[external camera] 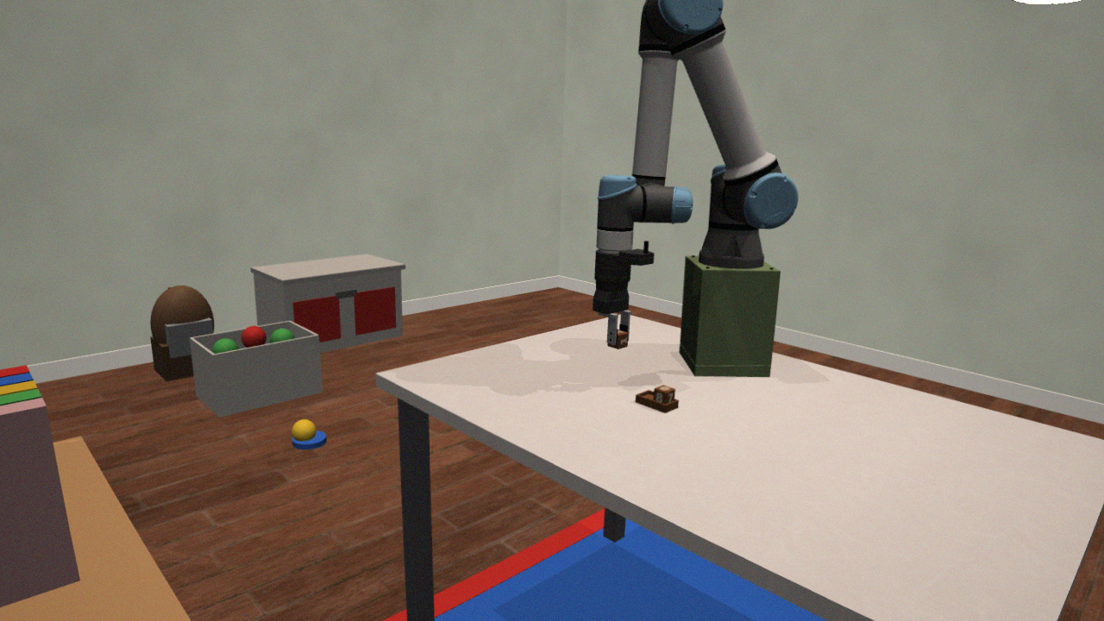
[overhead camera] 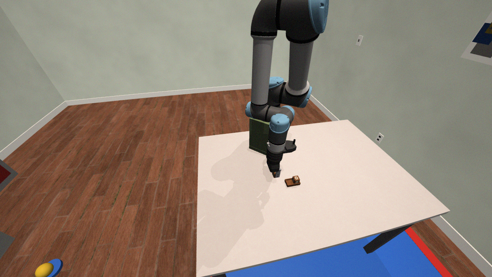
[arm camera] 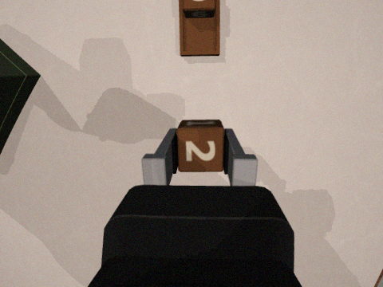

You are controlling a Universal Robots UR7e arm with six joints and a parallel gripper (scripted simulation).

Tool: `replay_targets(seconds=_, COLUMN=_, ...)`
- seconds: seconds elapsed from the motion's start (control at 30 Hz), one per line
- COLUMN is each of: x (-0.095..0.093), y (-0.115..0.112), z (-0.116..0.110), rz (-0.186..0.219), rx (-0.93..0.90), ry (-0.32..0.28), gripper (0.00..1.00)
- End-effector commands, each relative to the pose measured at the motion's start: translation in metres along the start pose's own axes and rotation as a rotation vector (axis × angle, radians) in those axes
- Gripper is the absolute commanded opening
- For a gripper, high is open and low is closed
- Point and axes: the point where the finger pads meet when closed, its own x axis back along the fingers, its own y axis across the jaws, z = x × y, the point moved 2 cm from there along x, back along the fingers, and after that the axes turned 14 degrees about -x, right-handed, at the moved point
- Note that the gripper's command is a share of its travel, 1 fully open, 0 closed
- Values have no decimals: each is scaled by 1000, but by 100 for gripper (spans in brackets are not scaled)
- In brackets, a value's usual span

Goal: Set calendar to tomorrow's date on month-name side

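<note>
My gripper point(overhead camera: 276, 174) point(external camera: 617, 337) point(arm camera: 200, 142) is shut on a brown cube point(external camera: 620, 340) point(arm camera: 183, 137), held above the table. In the wrist view a white 2 lies sideways on the cube's upper face; the face towards the tray is dark and too oblique to read. The brown tray point(overhead camera: 289, 181) point(external camera: 645, 399) point(arm camera: 199, 40) lies flat on the table. The other cube point(overhead camera: 296, 179) point(external camera: 663, 395) point(arm camera: 208, 5) stands in one end of it, with a 0 on top and what look like 8 and 7 on two sides. The tray's other half, nearer my gripper, is empty. The tray's month side is not readable.
The white table point(overhead camera: 337, 192) point(external camera: 849, 479) carries the tray. The green base block point(overhead camera: 257, 137) point(external camera: 729, 324) point(arm camera: 12, 88) of the arm stands behind the gripper and tray. A grey box point(external camera: 258, 378) of balls and a cabinet point(external camera: 331, 301) stand on the floor away from the table.
</note>
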Motion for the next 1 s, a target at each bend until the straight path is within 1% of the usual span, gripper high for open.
replay_targets(seconds=0.0, x=0, y=-2, z=2, rz=5, rx=1, ry=1, gripper=60)
replay_targets(seconds=0.17, x=0, y=-3, z=2, rz=5, rx=2, ry=2, gripper=60)
replay_targets(seconds=0.23, x=1, y=-3, z=6, rz=5, rx=2, ry=2, gripper=60)
replay_targets(seconds=0.3, x=2, y=-5, z=17, rz=5, rx=2, ry=2, gripper=60)
replay_targets(seconds=0.4, x=5, y=-10, z=43, rz=5, rx=3, ry=2, gripper=60)
replay_targets(seconds=0.47, x=5, y=-10, z=43, rz=5, rx=3, ry=2, gripper=60)
replay_targets(seconds=0.57, x=8, y=-18, z=71, rz=5, rx=4, ry=1, gripper=60)
replay_targets(seconds=0.67, x=10, y=-25, z=88, rz=5, rx=5, ry=1, gripper=60)
replay_targets(seconds=0.73, x=11, y=-24, z=91, rz=2, rx=5, ry=1, gripper=60)
replay_targets(seconds=0.97, x=12, y=-22, z=91, rz=-1, rx=5, ry=0, gripper=60)
